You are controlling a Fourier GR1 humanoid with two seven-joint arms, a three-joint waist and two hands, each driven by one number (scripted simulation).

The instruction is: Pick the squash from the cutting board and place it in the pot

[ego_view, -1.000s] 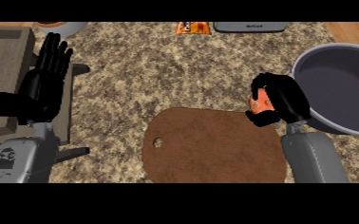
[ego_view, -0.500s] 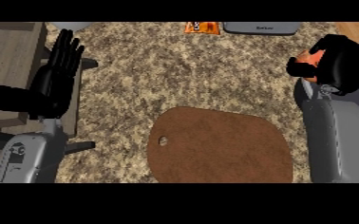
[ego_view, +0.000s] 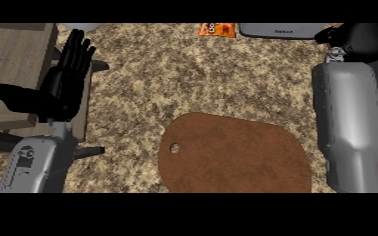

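Here, the brown cutting board (ego_view: 236,155), with a small hole near its left edge, lies bare on the speckled counter (ego_view: 184,75). The right hand (ego_view: 358,37), at the upper right corner, curls round the squash (ego_view: 330,30), visible only as an orange sliver. The left hand (ego_view: 66,80) rests open at left, fingers up.

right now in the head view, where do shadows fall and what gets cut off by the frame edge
Head view: the left hand casts no clear shadow onto the counter beside its forearm; the cutting board is evenly lit, without glare; the right hand is cropped by the right edge.
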